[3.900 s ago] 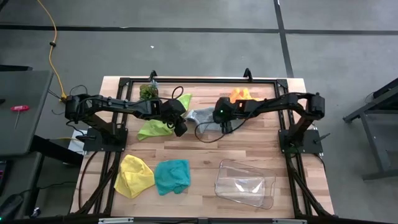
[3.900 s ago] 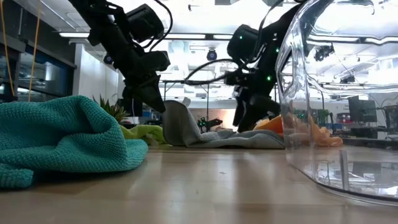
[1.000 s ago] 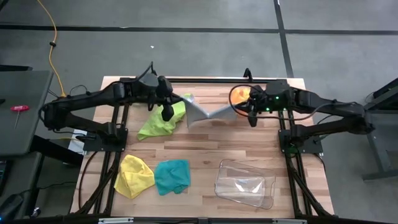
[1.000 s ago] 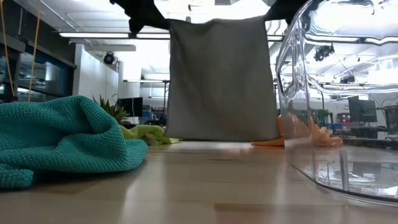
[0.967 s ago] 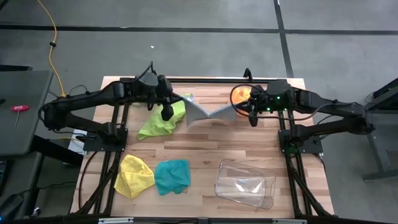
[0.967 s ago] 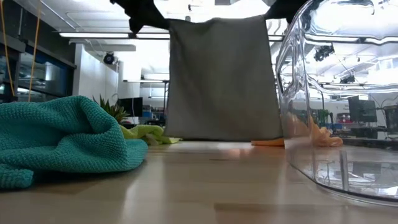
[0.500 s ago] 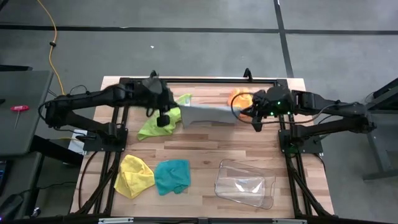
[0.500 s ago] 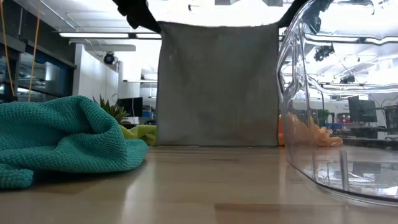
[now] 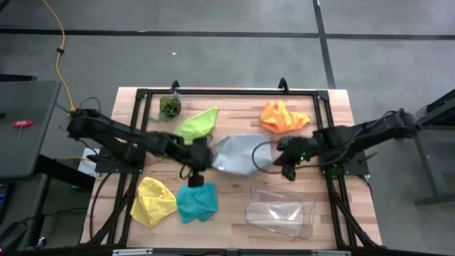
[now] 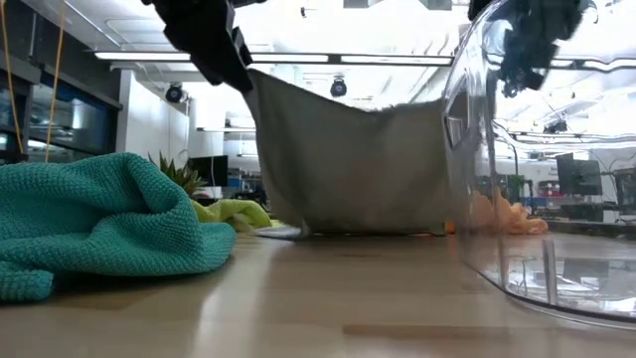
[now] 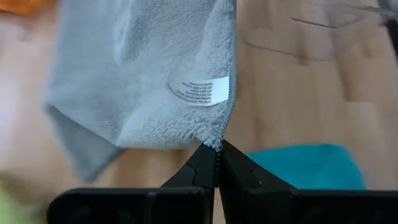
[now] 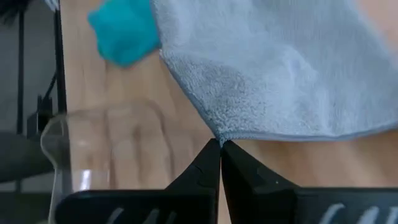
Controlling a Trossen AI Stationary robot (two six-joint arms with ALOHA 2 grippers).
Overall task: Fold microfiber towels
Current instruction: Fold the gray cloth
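Note:
The grey towel [image 9: 240, 152] hangs between my two grippers over the middle of the table. Its upper edge sags, and its lower edge [image 10: 348, 231] rests on the wood. My left gripper [image 9: 202, 162] is shut on one upper corner and my right gripper [image 9: 279, 162] on the other. The lime green towel [image 9: 197, 122] and the orange towel [image 9: 283, 115] lie crumpled near the far edge. Near the front edge, the yellow towel [image 9: 153, 200] and the teal towel [image 9: 197, 201] lie crumpled too. My left gripper pinches the grey towel's corner [image 11: 217, 140] between its two fingertips, on the hemmed edge near the white label [image 11: 200, 90]. The cloth slopes down from there to the table. My right gripper pinches the opposite upper corner [image 12: 219, 135] at the hem, between its fingertips. The towel spreads away from the corner, slightly slack.
A clear plastic tray [image 9: 279, 210] stands at the front right, close to my right gripper. A small green leafy clump [image 9: 169, 107] sits at the far left. Black frame rails [image 9: 227, 92] run along the table's far edge and sides.
Both grippers have come down and toward the table's near edge, carrying the grey towel from the far part of the table to its middle. The towel hung upright and flat; now its top edge sags and it slants, with its lower edge laid on the wood.

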